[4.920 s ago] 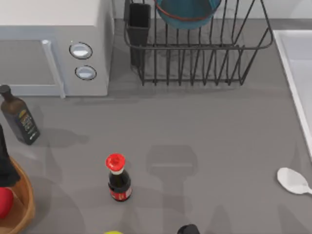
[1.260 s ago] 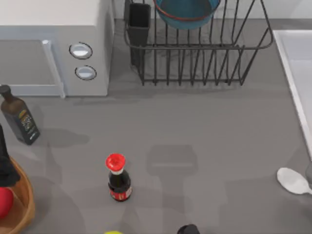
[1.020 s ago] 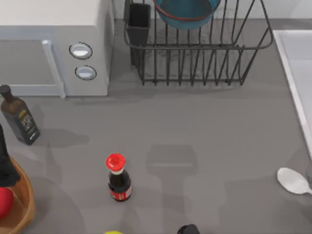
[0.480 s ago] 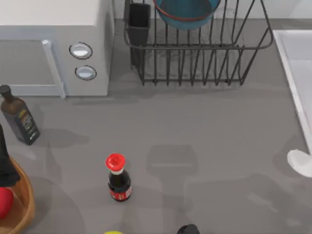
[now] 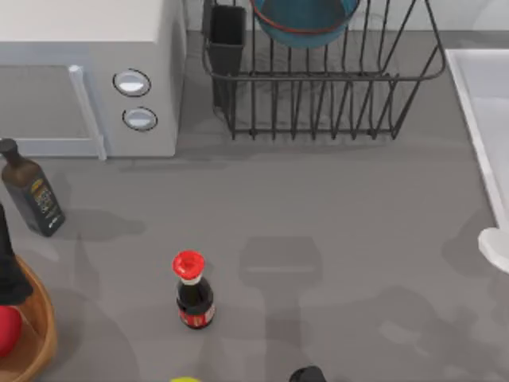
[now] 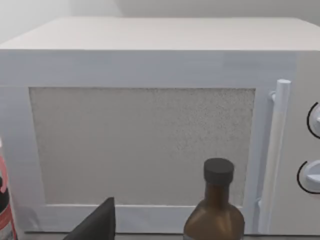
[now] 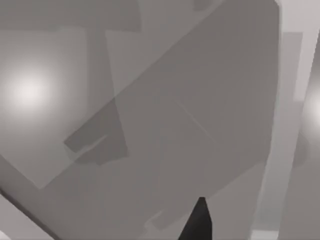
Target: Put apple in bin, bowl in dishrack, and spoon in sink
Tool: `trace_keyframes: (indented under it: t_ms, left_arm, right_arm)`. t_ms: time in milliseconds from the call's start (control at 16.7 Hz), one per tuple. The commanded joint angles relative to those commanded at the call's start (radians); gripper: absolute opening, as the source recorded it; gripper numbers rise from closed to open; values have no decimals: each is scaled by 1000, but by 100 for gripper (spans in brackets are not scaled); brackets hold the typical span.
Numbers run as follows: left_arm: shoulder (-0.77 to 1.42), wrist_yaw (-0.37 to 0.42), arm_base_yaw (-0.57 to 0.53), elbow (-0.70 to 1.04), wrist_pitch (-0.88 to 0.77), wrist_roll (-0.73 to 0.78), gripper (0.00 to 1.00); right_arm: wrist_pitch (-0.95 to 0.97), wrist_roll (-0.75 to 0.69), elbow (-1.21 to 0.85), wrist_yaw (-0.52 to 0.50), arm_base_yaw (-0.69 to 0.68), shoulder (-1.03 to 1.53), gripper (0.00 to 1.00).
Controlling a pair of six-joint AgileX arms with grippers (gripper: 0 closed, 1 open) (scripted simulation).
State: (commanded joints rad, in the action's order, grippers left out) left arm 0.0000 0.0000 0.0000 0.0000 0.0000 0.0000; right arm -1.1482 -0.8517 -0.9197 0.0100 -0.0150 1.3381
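Spoon (image 5: 496, 248) held up at the tabletop's (image 5: 334, 215) right edge, beside the sink (image 5: 485, 87).
Light, glossy, likely slippery, it is asking for a handle grip; the right hand is holding it.

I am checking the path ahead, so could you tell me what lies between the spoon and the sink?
In the top view, nothing: the spoon is held up at the table's right edge, over the sink's raised white rim, with no object between them.
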Motion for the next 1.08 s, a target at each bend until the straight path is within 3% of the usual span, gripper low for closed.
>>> trace_keyframes:
  t_ms: [240, 480, 1080]
  left_arm:
    - [0, 0, 0, 0, 0, 0, 100]
    - [0, 0, 0, 0, 0, 0, 100]
    - [0, 0, 0, 0, 0, 0, 100]
  right_arm:
    - [-23, -12, -63, 0, 5, 54, 0]
    - [-105, -42, -294, 0, 26, 247, 0]
    - [-420, -125, -1350, -2, 111, 982, 0]
